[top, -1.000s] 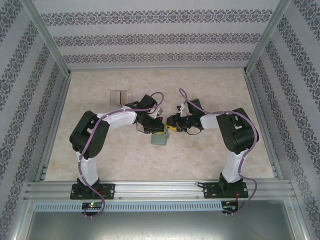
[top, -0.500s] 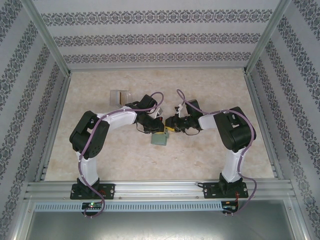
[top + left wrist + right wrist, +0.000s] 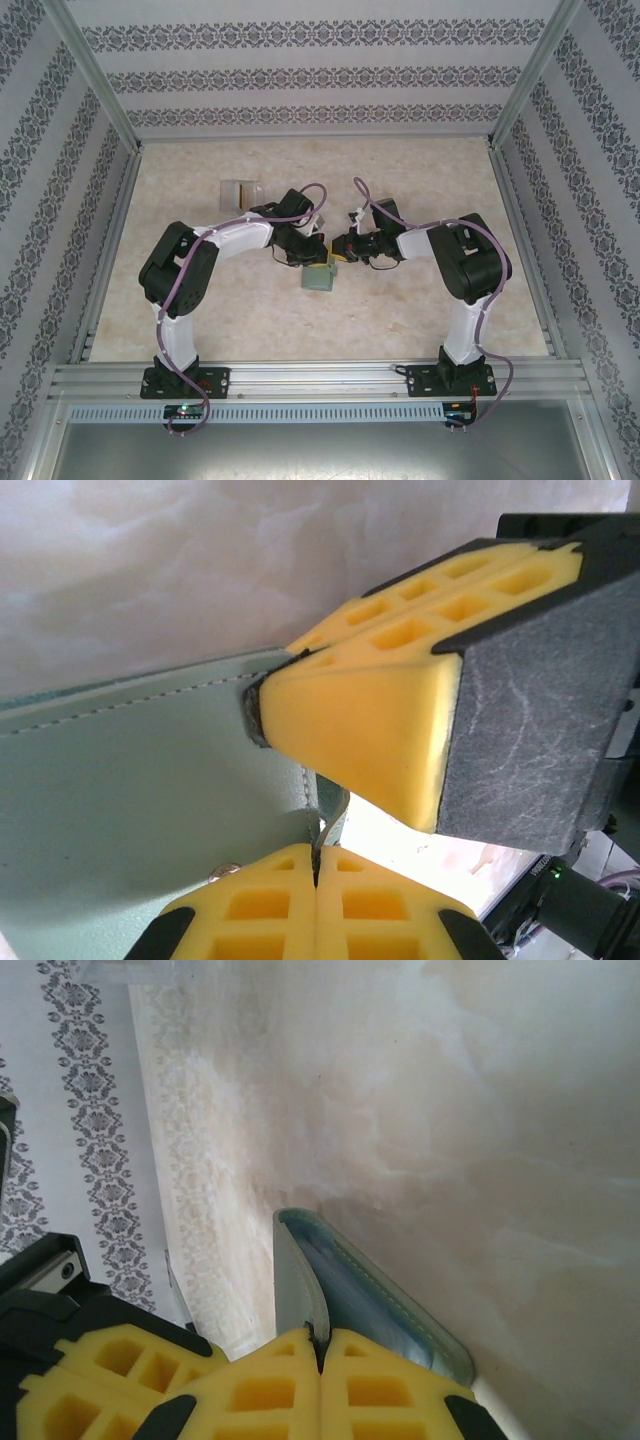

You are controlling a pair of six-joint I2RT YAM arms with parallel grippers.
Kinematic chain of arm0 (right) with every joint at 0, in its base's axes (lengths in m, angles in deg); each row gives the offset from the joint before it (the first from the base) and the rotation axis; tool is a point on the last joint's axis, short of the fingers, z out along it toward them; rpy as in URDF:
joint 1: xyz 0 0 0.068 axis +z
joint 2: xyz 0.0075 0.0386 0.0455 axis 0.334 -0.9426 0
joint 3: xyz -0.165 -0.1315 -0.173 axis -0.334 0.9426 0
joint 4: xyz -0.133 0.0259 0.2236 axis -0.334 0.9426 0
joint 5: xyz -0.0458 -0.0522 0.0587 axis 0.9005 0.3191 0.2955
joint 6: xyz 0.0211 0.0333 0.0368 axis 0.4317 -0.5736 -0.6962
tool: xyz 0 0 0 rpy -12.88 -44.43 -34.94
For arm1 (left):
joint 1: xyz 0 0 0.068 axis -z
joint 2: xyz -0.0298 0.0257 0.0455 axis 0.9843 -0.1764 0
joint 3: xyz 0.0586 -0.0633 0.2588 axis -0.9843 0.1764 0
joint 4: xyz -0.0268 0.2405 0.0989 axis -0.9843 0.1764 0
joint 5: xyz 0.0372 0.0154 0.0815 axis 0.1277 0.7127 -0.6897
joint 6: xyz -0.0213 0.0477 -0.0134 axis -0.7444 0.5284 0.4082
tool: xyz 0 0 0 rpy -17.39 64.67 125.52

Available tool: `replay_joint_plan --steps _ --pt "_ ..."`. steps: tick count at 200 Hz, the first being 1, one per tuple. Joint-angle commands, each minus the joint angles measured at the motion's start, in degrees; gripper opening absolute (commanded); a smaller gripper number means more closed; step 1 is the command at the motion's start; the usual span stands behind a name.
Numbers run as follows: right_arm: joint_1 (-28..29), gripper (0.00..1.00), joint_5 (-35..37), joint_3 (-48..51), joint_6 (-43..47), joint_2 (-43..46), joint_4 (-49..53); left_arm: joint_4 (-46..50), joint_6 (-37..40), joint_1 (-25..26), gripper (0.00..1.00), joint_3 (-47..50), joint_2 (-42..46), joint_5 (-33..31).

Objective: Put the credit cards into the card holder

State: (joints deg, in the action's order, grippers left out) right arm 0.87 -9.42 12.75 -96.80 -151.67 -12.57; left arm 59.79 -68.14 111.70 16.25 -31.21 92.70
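Now the left gripper pinches shut on a flap edge of the sage-green card holder. The right gripper clamps its edge too, just beside.

A pale marbled table lies beneath the jaws, a clear plastic stand sits on it beyond them and to their left, well apart, patterned walls rise behind and on both sides, and an aluminium rail runs nearer than them.
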Motion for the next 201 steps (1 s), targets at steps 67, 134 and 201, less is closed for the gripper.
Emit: replay_joint_plan --steps 67,134,201 --pt "-1.76 0.01 0.5 0.38 7.85 -0.62 5.08 0.22 0.47 -1.71 0.0 1.99 1.91 -0.25" --pt "-2.45 0.01 1.29 0.55 9.67 -0.43 6.89 -4.84 -2.4 -1.88 0.0 6.74 2.09 1.25" --pt "-2.42 0.02 1.71 0.82 9.49 0.33 7.18 -1.48 0.21 -1.84 0.0 5.45 0.53 -2.59"
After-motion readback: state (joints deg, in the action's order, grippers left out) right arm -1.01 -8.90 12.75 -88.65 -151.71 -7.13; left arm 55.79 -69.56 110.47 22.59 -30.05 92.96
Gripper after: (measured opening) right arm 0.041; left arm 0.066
